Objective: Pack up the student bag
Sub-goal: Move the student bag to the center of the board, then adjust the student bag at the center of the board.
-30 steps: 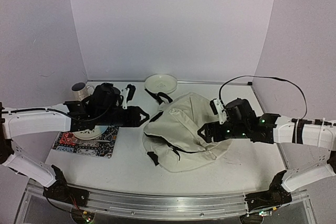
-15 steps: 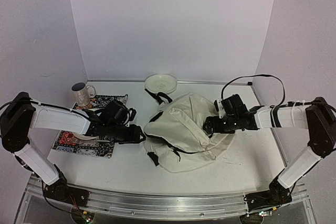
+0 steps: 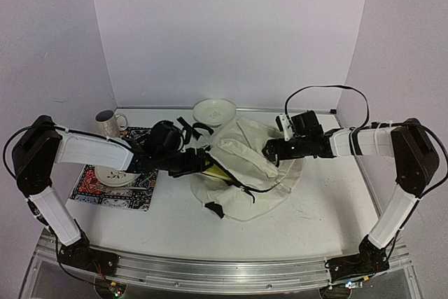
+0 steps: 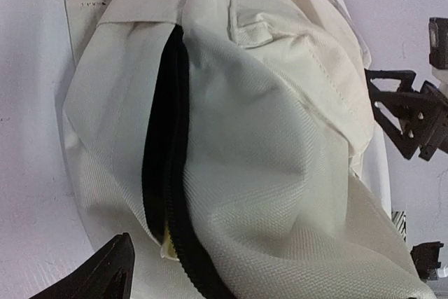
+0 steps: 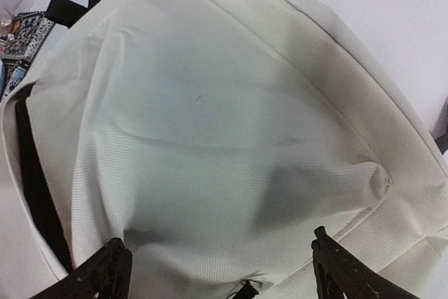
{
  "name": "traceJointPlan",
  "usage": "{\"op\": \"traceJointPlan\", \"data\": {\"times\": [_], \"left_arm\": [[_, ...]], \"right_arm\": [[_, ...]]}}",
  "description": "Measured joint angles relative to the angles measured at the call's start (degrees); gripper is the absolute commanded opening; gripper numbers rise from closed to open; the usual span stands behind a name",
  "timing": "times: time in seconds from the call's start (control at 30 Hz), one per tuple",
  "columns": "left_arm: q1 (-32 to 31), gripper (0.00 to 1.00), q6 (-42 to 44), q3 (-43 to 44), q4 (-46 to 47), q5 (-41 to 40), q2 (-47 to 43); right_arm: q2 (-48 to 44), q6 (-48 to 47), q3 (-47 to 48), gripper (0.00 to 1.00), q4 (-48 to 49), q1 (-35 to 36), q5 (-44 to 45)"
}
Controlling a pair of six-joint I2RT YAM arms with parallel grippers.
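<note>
The student bag (image 3: 245,173), cream fabric with black straps, lies in the middle of the table. Its dark zipper line (image 4: 164,173) gapes a little, and a pale yellow edge (image 4: 168,246) shows inside it. My left gripper (image 3: 199,162) is at the bag's left side by that opening. One finger (image 4: 105,278) shows, set wide; the other is hidden by the fabric. My right gripper (image 3: 271,150) is open against the bag's far right side, its fingertips (image 5: 105,271) spread over bulging cloth (image 5: 224,145). It also shows in the left wrist view (image 4: 413,117).
A patterned placemat (image 3: 94,192) with a plate (image 3: 115,176) lies at the left. A mug (image 3: 106,122) stands behind it. A white bowl (image 3: 214,110) sits at the back centre. Black straps (image 3: 189,127) trail from the bag's far left.
My left gripper moved right from the placemat to the bag's opening. My right gripper moved farther back along the bag. The bag's top has bunched up and a yellow edge now shows.
</note>
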Motion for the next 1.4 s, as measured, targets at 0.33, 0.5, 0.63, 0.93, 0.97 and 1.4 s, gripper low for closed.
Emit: {"op": "traceJointPlan", "data": {"times": [0.33,0.5,0.63,0.93,0.97,1.4], "left_arm": [[-0.16,0.75,-2.19,2.1,1.96,-3.05,5.02],[-0.5,0.74,-1.25,3.12,-0.89,-7.8,5.04],[-0.55,0.73,0.29,5.01,-4.35,-11.93,5.04],[-0.55,0.7,1.89,6.86,-7.11,-15.42,6.23],[-0.55,0.7,2.02,6.92,-7.16,-15.33,6.22],[-4.38,0.8,1.95,7.58,-8.9,-12.41,4.22]], "right_arm": [[-9.61,-1.78,-4.05,0.92,-1.16,4.51,-5.46],[-12.2,-3.81,-4.03,0.94,-1.76,11.52,-5.59],[-12.28,-5.0,-4.01,0.95,-2.87,15.53,-5.4],[-8.42,-7.29,-0.47,0.95,-4.74,21.47,-3.62],[-7.91,-7.42,0.25,0.95,-4.97,22.28,-3.08],[-0.85,-7.1,8.3,0.45,-8.89,25.63,12.76]]}}
